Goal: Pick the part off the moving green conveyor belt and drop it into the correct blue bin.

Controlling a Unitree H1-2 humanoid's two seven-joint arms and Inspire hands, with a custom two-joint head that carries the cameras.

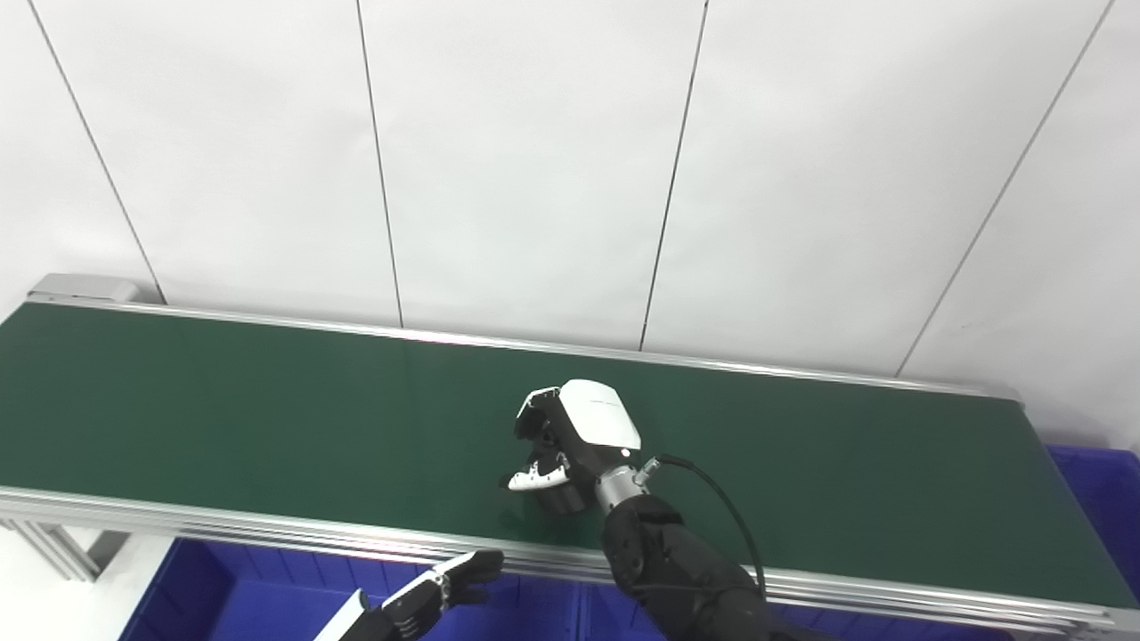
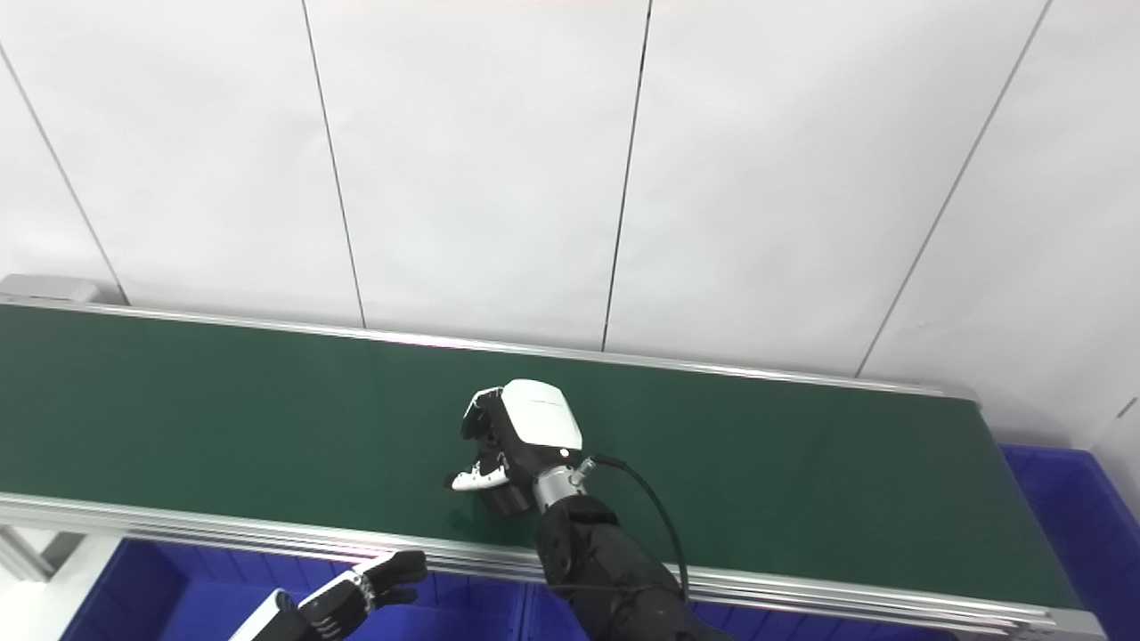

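My right hand (image 1: 570, 445) is over the near half of the green conveyor belt (image 1: 267, 409), around mid-length, back of the hand up and fingers curled down and in toward the thumb. Its own body hides what lies under the palm, so I cannot tell whether the fingers are closed on the part or on nothing; the part itself is not visible anywhere on the exposed belt. A black cable (image 1: 726, 507) loops from the wrist down along the forearm. My left hand (image 1: 445, 589) hangs below the belt's near rail, over a blue bin (image 1: 223, 588), fingers loosely extended and apart, holding nothing; its arm is cut off by the bottom edge. The bins under the near rail are only partly seen, their contents hidden. Another blue bin (image 1: 1100, 499) shows at the far right end, cropped by the frame.
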